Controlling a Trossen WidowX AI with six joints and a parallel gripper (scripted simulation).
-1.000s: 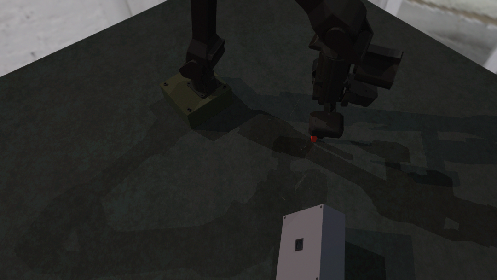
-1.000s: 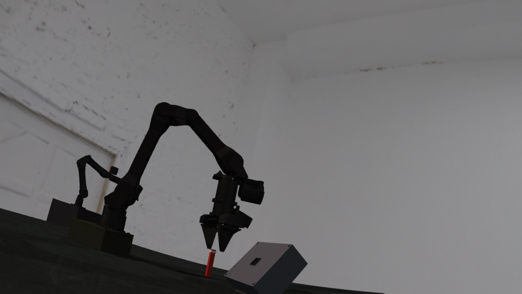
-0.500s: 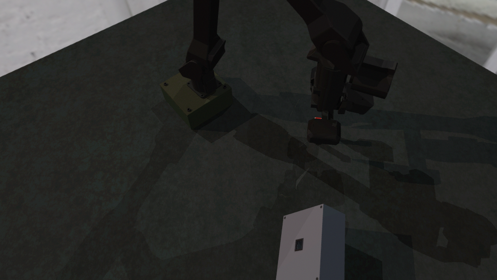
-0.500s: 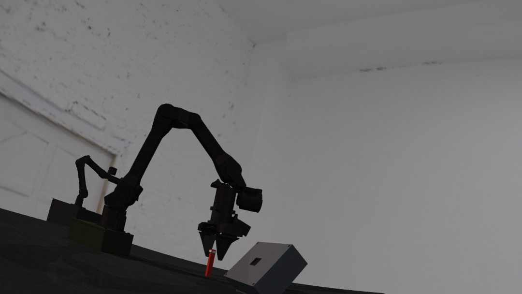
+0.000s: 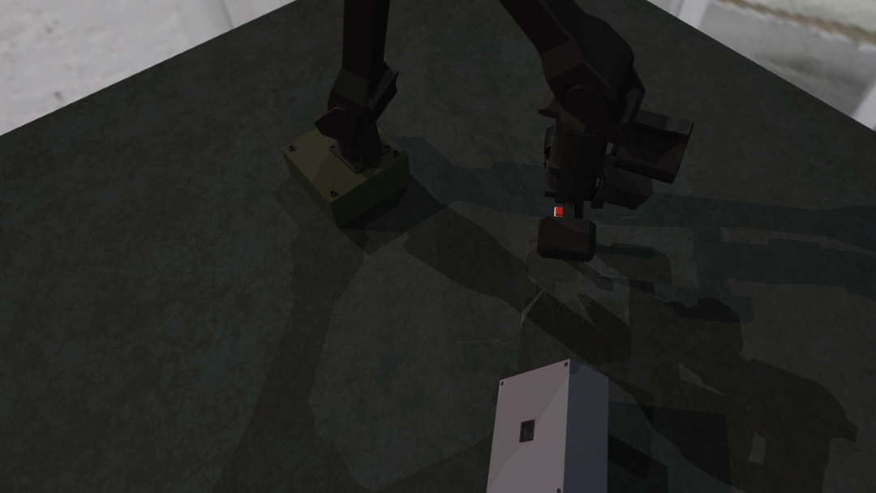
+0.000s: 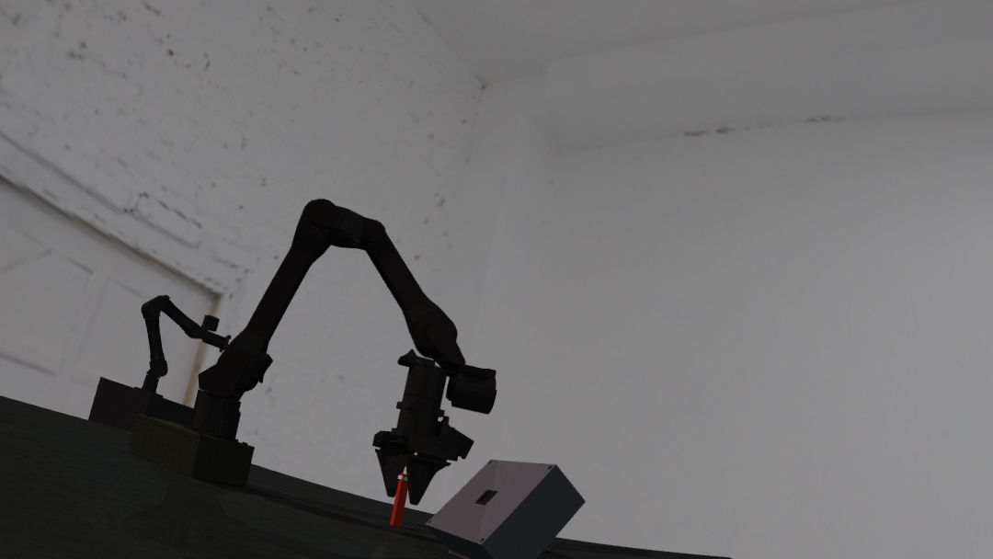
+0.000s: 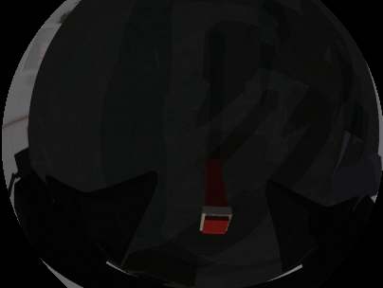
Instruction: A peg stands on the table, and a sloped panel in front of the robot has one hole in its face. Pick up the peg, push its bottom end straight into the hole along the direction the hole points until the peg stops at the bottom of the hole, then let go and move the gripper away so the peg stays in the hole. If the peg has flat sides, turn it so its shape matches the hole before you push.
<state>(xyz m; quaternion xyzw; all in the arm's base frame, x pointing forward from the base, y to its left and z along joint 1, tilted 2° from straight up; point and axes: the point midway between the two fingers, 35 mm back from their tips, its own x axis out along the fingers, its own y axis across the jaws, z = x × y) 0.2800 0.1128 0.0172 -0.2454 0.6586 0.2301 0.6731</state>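
Note:
A red square peg with a white band near its top stands upright on the table. My gripper points down and is open, with its fingers low around the upper part of the peg. In the wrist view the peg stands between the two fingers, with a gap on each side. In the top view the near finger hides most of the peg. The sloped grey panel has one dark square hole in its face. The hole is empty.
My arm's base stands on an olive block. The panel box is in front of the gripper, at the bottom of the top view. A second small dark arm stands far behind in the exterior view. Arm shadows cross the table.

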